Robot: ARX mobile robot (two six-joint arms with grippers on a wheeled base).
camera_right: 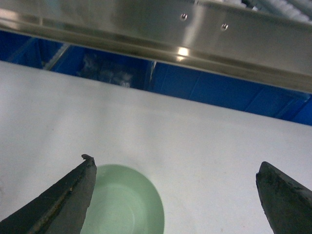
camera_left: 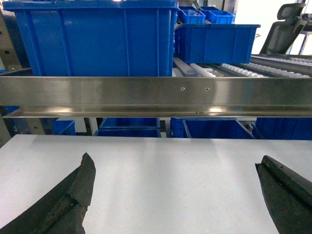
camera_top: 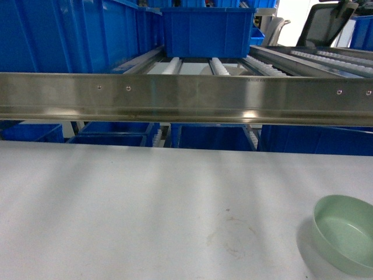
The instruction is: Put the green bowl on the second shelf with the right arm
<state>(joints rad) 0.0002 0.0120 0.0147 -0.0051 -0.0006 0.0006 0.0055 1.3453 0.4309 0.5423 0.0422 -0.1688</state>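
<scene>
Green bowl (camera_top: 345,241) is sitting upright on the white table (camera_top: 145,210), in front of the steel shelf rail (camera_top: 186,98). Right tool (camera_right: 175,195) is hovering above the bowl, fingers apart, empty. Left tool (camera_left: 175,195) is likewise hanging spread over bare table.

One green bowl (camera_top: 345,240); two claws, left (camera_left: 175,183), right (camera_right: 175,183).
</scene>
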